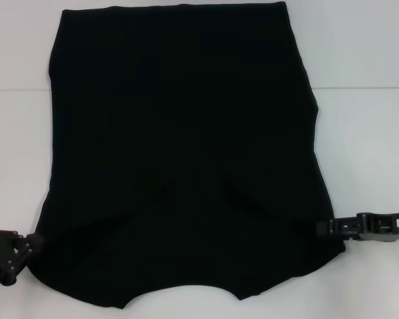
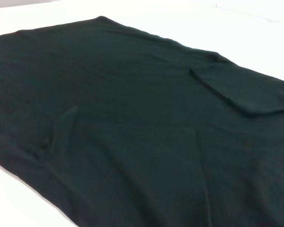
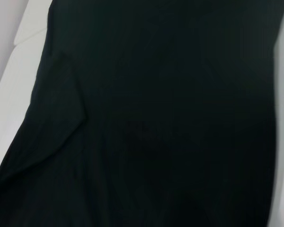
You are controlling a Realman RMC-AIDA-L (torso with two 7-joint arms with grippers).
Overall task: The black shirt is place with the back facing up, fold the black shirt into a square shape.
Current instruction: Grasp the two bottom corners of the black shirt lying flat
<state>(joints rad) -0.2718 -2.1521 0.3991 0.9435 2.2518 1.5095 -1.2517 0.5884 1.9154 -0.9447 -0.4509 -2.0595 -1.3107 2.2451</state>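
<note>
The black shirt (image 1: 179,153) lies flat on the white worktop (image 1: 366,126), plain side up with no lettering showing. Both sleeves look already folded in over the body, so the outline is a long panel, the collar end nearest the robot and the hem at the far edge. One tucked sleeve shows as a flap in the left wrist view.

The left pincer (image 1: 28,247) sits at the near left corner of the cloth and the right pincer (image 1: 324,228) at the near right edge, each touching or just meeting the fabric. Whether either has closed on the cloth I cannot tell.

The step in hand seems to be taking hold of the near end. Once both corners are firmly pinched, next comes an even lift and carry toward the far hem to halve the panel.
</note>
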